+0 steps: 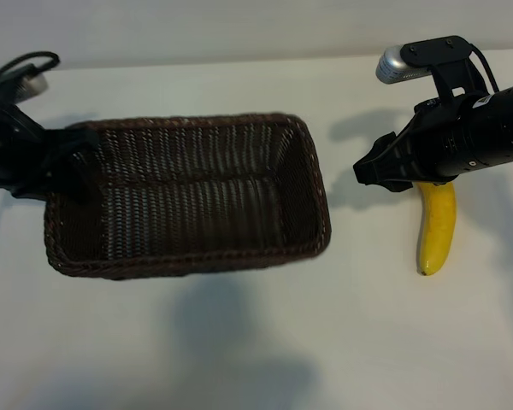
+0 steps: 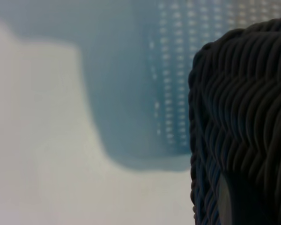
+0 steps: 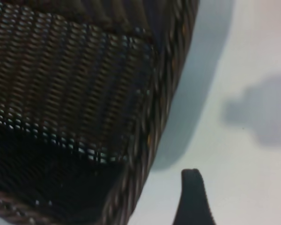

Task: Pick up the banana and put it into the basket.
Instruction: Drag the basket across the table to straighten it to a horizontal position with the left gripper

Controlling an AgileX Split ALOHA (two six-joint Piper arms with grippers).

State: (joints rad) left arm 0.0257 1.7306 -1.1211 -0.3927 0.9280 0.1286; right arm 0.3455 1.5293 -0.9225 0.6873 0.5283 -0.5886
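The basket (image 1: 188,196) is off the white bench (image 1: 256,342), tipped a bit. The left gripper (image 1: 64,162) pinches its short side. The banana (image 1: 436,226) lies on the bench (not in the basket). The right gripper (image 1: 372,171), spread apart and holding nothing, hangs over the banana's top end.

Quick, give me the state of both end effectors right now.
Left end effector: closed on the basket at its left rim.
Right end effector: open, holding nothing, above the banana.
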